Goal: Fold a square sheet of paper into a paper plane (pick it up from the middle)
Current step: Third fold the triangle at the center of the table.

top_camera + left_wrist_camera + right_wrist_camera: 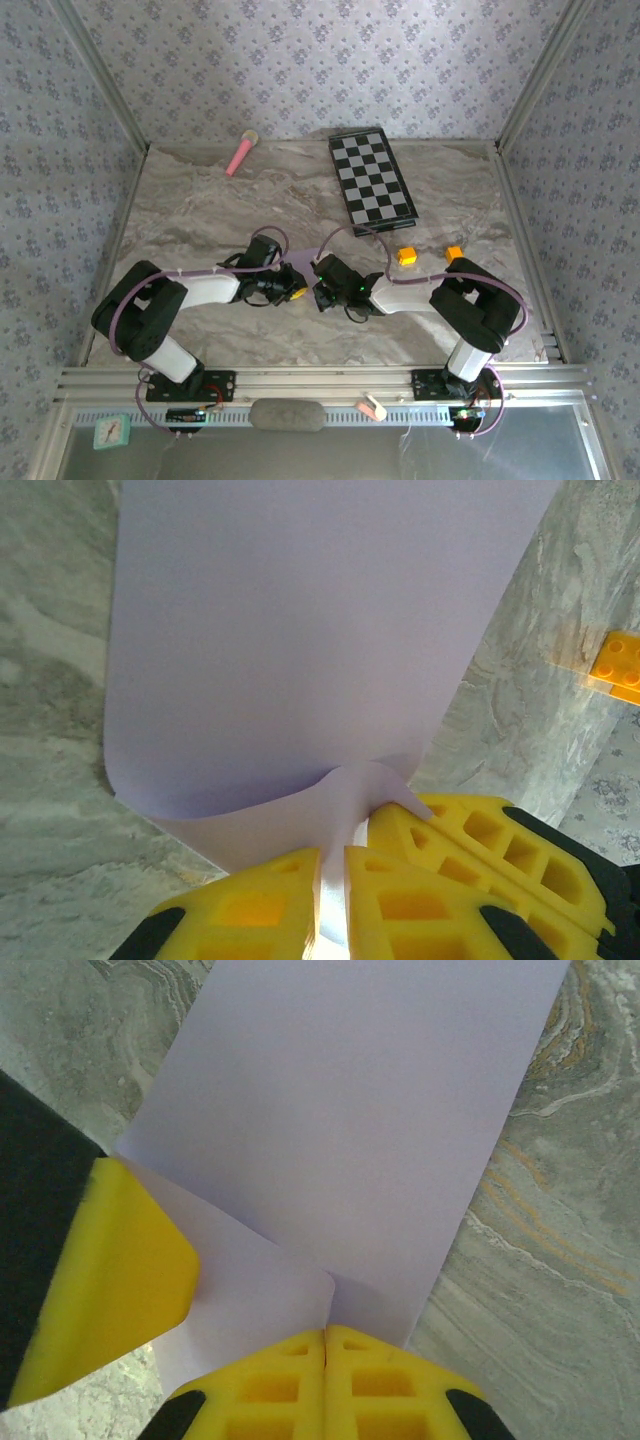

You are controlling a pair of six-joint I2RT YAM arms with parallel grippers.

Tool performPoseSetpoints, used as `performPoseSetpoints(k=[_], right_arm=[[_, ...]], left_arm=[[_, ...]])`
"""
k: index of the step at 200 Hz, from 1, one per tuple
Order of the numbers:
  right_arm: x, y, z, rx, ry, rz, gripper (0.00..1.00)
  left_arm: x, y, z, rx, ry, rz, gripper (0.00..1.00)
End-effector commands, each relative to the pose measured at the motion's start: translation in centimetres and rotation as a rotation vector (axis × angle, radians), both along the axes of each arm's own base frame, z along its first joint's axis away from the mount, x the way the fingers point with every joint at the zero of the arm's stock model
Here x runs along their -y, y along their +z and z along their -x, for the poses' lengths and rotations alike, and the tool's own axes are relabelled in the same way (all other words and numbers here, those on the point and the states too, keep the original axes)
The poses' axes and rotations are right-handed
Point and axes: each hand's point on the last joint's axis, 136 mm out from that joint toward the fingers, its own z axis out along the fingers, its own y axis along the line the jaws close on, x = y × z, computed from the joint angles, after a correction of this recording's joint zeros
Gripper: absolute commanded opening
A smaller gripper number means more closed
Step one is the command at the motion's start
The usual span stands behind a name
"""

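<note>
Pale lilac square sheet of thin paper (300,630) lies on the grey marble-patterned tabletop (560,1260) near its middle, stretching straight ahead of both claws, which meet side by side at its near edge. The left gripper (335,870) is all but clenched, with a curled-up fold of the sheet caught between its yellow fingers. The right gripper (325,1345) is clenched tight, apparently pinching that same edge.

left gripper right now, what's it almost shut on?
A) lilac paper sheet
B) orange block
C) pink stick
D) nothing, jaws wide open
A: in the left wrist view the left gripper is almost shut on a lifted, curled edge of the square sheet of paper, and a thin strip of paper shows in the seam between its jaws.
</note>
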Motion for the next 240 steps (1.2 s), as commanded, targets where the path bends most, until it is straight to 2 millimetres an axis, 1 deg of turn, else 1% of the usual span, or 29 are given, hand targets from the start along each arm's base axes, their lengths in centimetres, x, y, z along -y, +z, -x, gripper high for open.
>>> performPoseSetpoints(k=[1,16,46,115,142,173,240], right_arm=[[0.9,-1.1,0.2,-0.046,-0.021,0.044,0.00],[0.8,-1.0,0.3,-0.048,-0.019,0.039,0.00],[0.5,-0.4,0.3,-0.052,-0.010,0.019,0.00],[-0.3,1.8,0.4,-0.044,0.026,-0.044,0.00],[-0.1,1.9,0.3,-0.042,0.021,-0.037,0.00],[0.4,1.2,0.1,-0.046,0.000,-0.013,0.00],[0.2,0.9,-0.3,-0.037,0.006,0.002,0.00]], left_arm=[[0.1,-0.4,0.2,0.008,-0.017,-0.010,0.15],[0.1,-0.5,0.2,0.005,-0.018,-0.014,0.15],[0.2,-0.2,0.0,0.017,-0.024,-0.020,0.14],[0.2,0.2,-0.3,0.029,-0.035,-0.036,0.14],[0.2,0.2,-0.4,0.032,-0.037,-0.039,0.14],[0.2,0.1,-0.4,0.029,-0.039,-0.040,0.14],[0.3,0.2,-0.5,0.030,-0.044,-0.043,0.14]])
